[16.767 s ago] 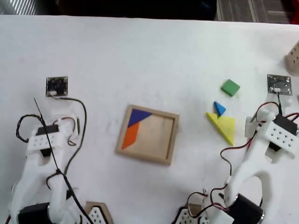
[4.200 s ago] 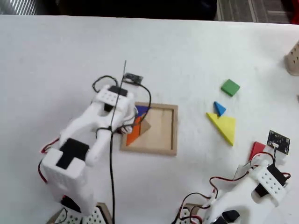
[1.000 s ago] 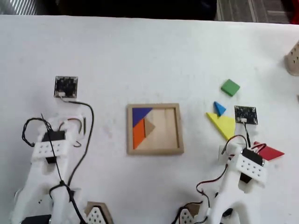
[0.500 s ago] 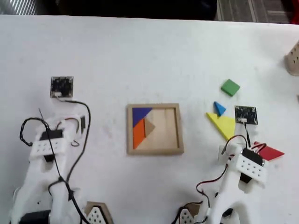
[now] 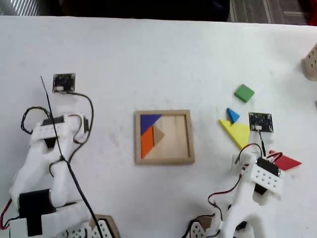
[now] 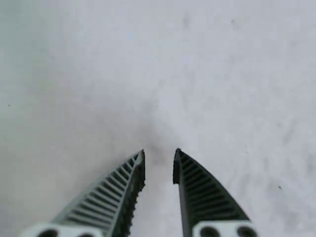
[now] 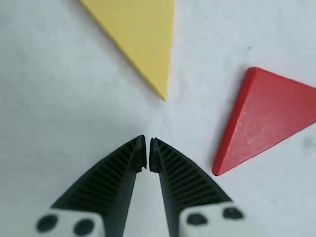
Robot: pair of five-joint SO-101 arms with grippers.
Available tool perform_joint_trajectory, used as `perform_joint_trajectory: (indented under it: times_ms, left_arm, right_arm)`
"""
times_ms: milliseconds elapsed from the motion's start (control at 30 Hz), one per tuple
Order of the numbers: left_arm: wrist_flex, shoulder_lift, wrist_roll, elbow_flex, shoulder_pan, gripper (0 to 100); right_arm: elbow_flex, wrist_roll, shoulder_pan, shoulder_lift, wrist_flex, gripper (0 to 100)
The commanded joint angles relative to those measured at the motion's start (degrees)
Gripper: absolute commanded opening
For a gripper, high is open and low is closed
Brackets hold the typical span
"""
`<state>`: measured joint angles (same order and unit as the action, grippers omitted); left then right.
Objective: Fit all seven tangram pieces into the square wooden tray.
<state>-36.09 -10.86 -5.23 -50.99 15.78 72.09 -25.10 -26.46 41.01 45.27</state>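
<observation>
Yellow triangle (image 7: pixel 138 34), red triangle (image 7: pixel 269 118) and green square (image 5: pixel 244 92) lie on a white table (image 5: pixel 148 59).

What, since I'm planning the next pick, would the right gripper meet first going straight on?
Likely the pointed corner of the yellow triangle, ahead of the right gripper; the red triangle lies off to one side. Depth is unclear.

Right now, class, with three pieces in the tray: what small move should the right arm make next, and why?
Probably open the right gripper and shift onto the red triangle: the jaws are shut on nothing, between that piece and the tip of the yellow triangle, both outside the tray.
</observation>
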Motion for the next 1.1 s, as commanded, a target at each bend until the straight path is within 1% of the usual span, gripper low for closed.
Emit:
perform_joint_trajectory:
  times_ms: [0,300,833,1000,1067]
  left_arm:
    - [-0.35,-0.13,-0.09,2.99,0.31,11]
    - [-0.18,0.13,-0.09,2.99,1.63,11]
    - [0.00,0.22,-0.09,2.99,1.63,11]
    - [0.00,0.22,0.00,2.99,1.63,11]
    - [0.00,0.22,0.09,2.99,1.63,11]
  right_arm:
    - [-0.18,-0.79,-1.01,-0.04,-0.57,1.8]
    - [-0.18,-0.79,-0.84,-0.04,-0.57,1.8]
    - [-1.23,-0.44,-1.27,0.48,-0.48,1.8]
    - [-8.18,-0.79,-4.53,-0.04,5.93,2.3]
    - [-12.13,-0.79,-4.88,-0.04,9.54,6.2]
